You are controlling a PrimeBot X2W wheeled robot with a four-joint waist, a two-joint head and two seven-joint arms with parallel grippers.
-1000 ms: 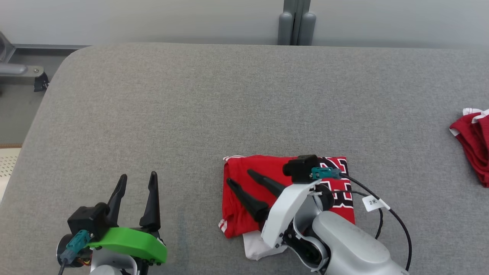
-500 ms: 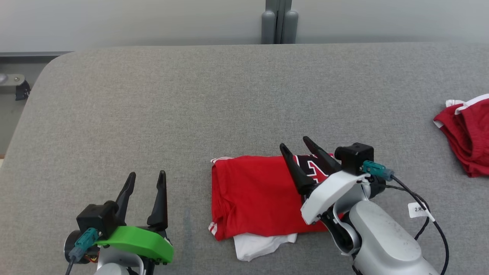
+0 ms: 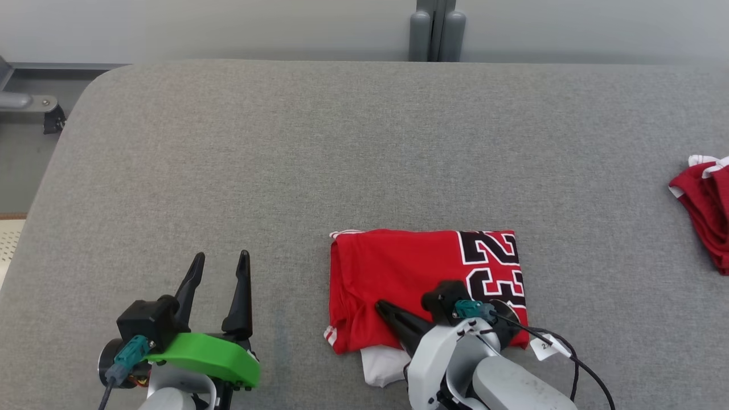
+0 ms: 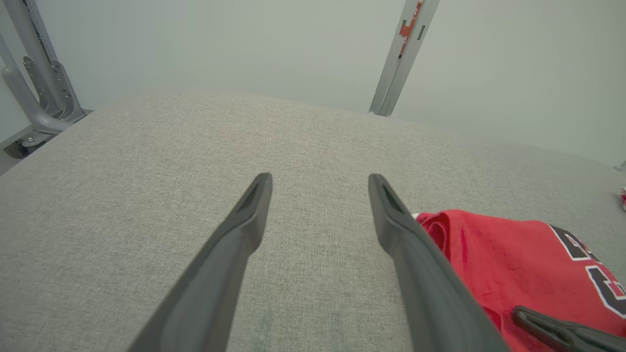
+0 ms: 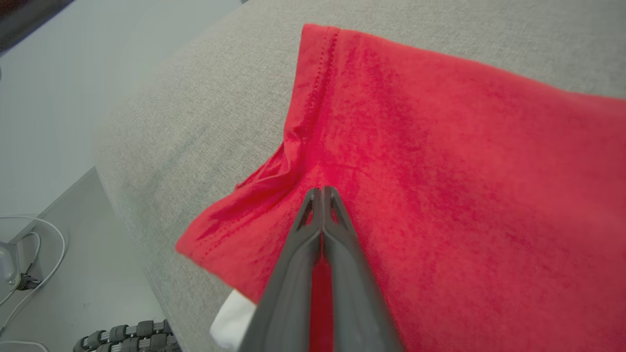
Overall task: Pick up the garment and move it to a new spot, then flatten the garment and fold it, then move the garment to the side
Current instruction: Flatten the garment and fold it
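The garment is a red jersey with a black and white number, folded into a rectangle on the grey table. A white layer sticks out under its near edge. My right gripper lies over the garment's near left part, fingers shut tip to tip. In the right wrist view the closed tips rest on the red cloth, and no fold shows pinched between them. My left gripper stands open and empty left of the garment. The left wrist view shows its spread fingers beside the red garment.
Another red garment with white trim lies at the table's right edge. A grey post stands behind the table's far edge. The table's rounded left corner borders a metal frame.
My right gripper has shut and pulled back from the number side to the garment's near left part. The head camera swayed. The left gripper stayed open in place.
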